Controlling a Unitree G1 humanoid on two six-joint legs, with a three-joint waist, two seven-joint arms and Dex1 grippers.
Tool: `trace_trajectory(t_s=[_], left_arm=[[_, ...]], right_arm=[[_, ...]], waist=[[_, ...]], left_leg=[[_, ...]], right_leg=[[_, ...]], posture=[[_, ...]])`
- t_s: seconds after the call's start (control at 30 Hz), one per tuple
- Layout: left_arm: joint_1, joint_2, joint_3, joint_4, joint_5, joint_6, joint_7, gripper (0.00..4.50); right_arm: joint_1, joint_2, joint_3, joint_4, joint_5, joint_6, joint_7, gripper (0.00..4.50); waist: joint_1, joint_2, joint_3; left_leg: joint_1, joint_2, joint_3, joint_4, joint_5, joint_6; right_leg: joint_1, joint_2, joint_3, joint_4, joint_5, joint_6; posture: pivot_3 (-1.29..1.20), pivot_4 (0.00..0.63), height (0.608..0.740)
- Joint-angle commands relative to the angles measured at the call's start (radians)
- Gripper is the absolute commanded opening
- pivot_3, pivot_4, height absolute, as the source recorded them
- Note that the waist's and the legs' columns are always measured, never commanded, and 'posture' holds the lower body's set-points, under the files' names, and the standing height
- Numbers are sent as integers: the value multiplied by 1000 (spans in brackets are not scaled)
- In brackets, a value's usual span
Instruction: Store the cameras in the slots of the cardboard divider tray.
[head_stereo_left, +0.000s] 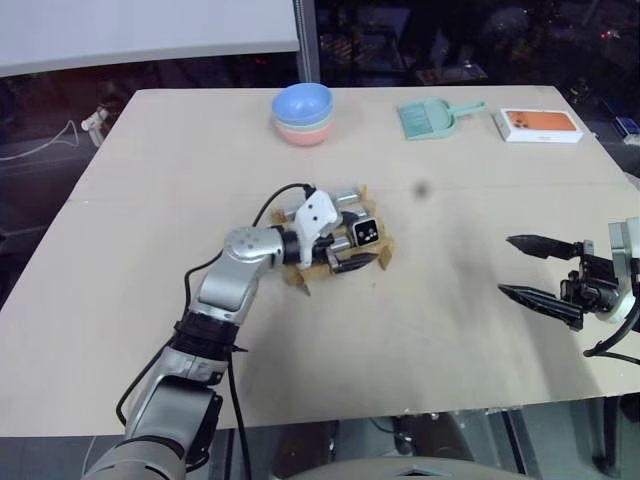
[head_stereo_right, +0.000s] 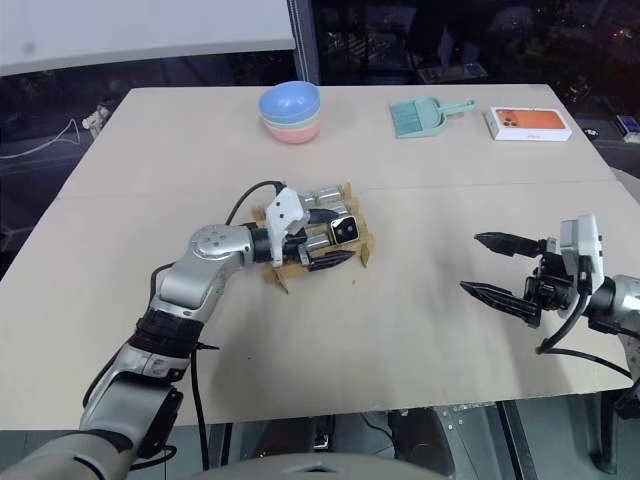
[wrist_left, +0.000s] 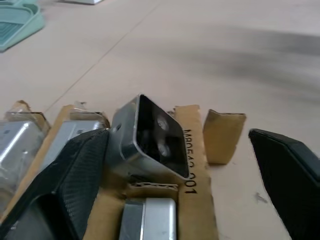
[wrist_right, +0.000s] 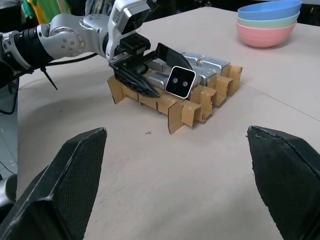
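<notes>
At the middle of the bench (head_stereo_left: 480, 340), the left end effector (head_stereo_left: 352, 248) hangs over the cardboard tray (head_stereo_left: 300, 274) with its fingers spread to either side of a camera (head_stereo_left: 365, 233), so the camera looks released rather than gripped. That camera sits tilted at the tray's end, its black two-lens face (wrist_right: 180, 82) turned up and outward instead of dropped flush; it appears only partly seated in its slot (one corner rides high in the left wrist view). The tilt suggests it was lowered at an angle to clear the cardboard strips, and a nudge may yet be needed to settle it. Other cameras (wrist_right: 210, 64) lie level in the slots beside it, silver sides up, packed close so the dividers keep them apart.

The right end effector (head_stereo_right: 500, 268) waits well apart from the tray, near the bench's right edge, fingers wide and holding nothing, probably kept clear so the left arm has room.

At the far edge, a stack of bowls (head_stereo_left: 302, 113), a green dustpan (head_stereo_left: 430, 117) and a white-and-orange box (head_stereo_left: 540, 125) stand out of the way.
</notes>
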Motion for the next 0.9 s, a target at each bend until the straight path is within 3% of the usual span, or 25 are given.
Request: trace_trajectory(t_s=[0.03, 0.23, 0.37, 0.63, 0.73, 0.9], left_arm=[[10, -4, 3, 5, 13, -6, 18, 4467], [-9, -5, 26, -26, -49, 87, 3, 4467], [-21, -8, 44, -65, -125, 306, 18, 4467], [-88, 10, 77, -36, -176, 503, 58, 4467], [-108, 10, 76, -26, -198, 571, 62, 3811], [-124, 16, 75, -23, -203, 594, 54, 1409]], right_arm=[[-14, 1, -38, -7, 7, -20, 9, 4500], [-21, 2, -33, 5, -2, -32, 14, 4500], [-25, 10, -27, 4, -9, -38, 11, 4500], [-28, 19, -22, 9, -21, -49, 10, 4500], [-30, 24, -20, 9, -25, -52, 10, 4500], [-28, 27, -22, 12, -33, -57, 12, 4500]], waist=[[0, 0, 0], [0, 0, 0], [-1, 0, 0], [-2, 0, 0], [-2, 0, 0], [-3, 0, 0]], left_leg=[[0, 0, 0, 0, 0, 0], [0, 0, 0, 0, 0, 0], [0, 0, -1, 0, 0, 0], [-1, 0, -1, 0, 0, 0], [0, 0, -1, 0, 0, 0], [-2, 0, -1, -1, 0, 0]], right_leg=[[0, 0, 0, 0, 0, 0], [0, 0, 0, 0, 0, 0], [0, 0, 0, 0, 0, 1], [0, 0, 0, 0, 0, 1], [0, 0, 0, 0, 0, 1], [-1, 0, 0, -1, 1, 2]], posture=[[0, 150, 740], [0, 150, 740], [0, 150, 740], [0, 150, 740], [0, 150, 740], [0, 150, 740]])
